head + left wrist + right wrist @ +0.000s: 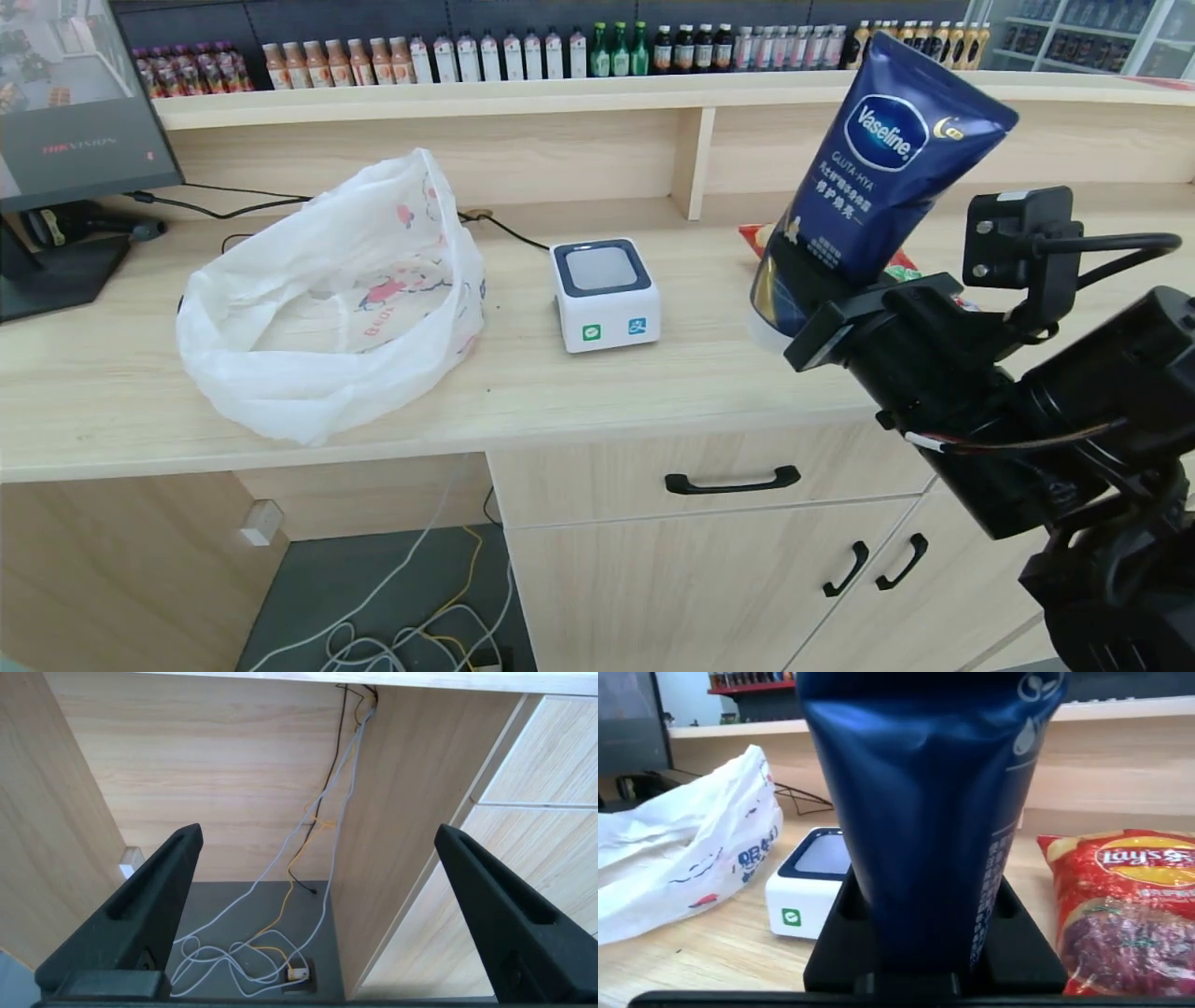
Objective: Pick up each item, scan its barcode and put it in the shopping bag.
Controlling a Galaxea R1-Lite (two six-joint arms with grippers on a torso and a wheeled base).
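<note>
My right gripper [845, 313] is shut on a dark blue lotion tube [868, 177], held tilted above the right part of the counter, its crimped end up. In the right wrist view the lotion tube [934, 812] stands between the black fingers [1022, 929]. A white scanner box [605, 292] with a grey top sits mid-counter, left of the tube; the scanner box [808, 891] lies beyond the tube. The white plastic shopping bag [336, 299] lies open on the counter's left. My left gripper [318, 915] hangs open below the counter, over floor cables.
A red chip bag [1125, 910] lies on the counter behind the tube. A monitor [75, 103] stands at the far left, with a cable running behind the bag. A raised shelf [653, 93] with bottles backs the counter. Drawers with black handles [733, 483] are below.
</note>
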